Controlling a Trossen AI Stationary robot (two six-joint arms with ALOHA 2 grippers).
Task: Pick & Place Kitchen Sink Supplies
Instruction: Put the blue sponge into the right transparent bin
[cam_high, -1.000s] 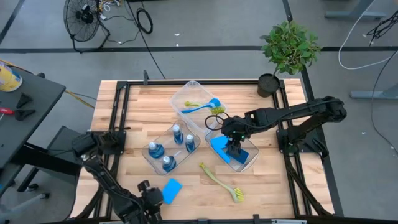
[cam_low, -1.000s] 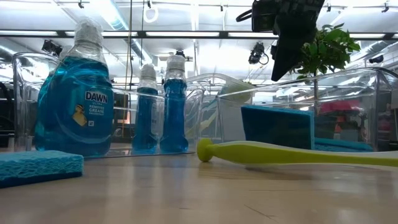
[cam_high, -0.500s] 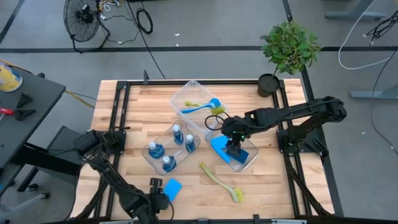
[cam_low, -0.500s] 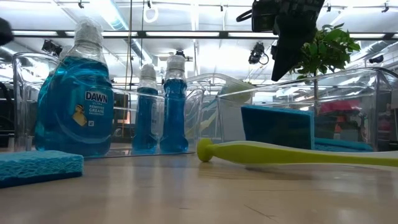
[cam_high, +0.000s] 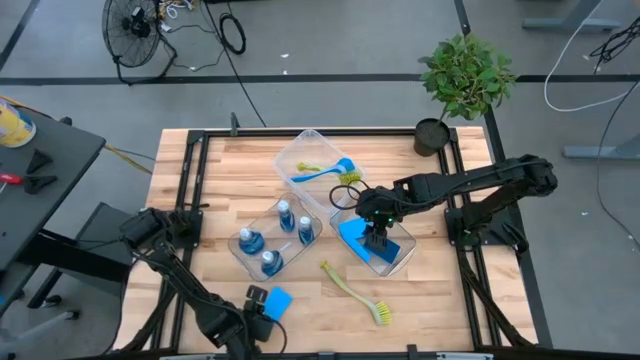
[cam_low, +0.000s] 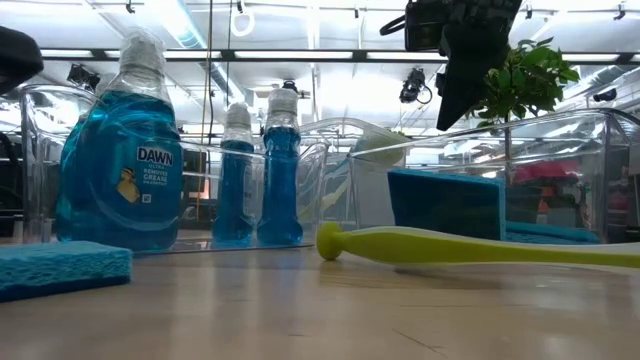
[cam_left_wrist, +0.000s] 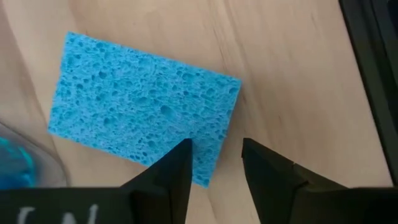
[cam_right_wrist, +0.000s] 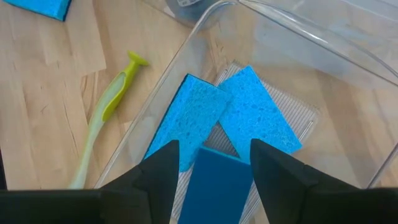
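Looking at the loose light-blue sponge (cam_high: 277, 302) first, we find it flat on the worktop (cam_high: 420, 290), just ahead of our left hand (cam_left_wrist: 214, 163). That hand's fingers stand apart, empty, one tip over the sponge's near edge and the other over bare wood beside it. Beyond the sponge from this hand sits a clear bin (cam_high: 243, 258) holding four bottles of blue liquid (cam_high: 250, 240).

Our right hand (cam_right_wrist: 211, 163) hangs above a second bin (cam_high: 403, 258), fingers apart and holding nothing. Directly under it three more sponges (cam_right_wrist: 255, 118) lie overlapping, two lighter and one darker. A yellow-green brush (cam_high: 352, 289) rests on the worktop outside that bin, between the two hands, well off from the loose sponge.

We judge the main risk to be a poor bite on the sponge: only one finger sits over it, so closing from here could pinch a corner, fold it, or push it along the wood. It lies close to the bottle bin, so a slide could drive it against the bin wall. Soft foam may also squash and slip free on the lift.

One bottle label (cam_low: 155, 172) reads "DAWN"; the smaller print under it is too small for us to make out.
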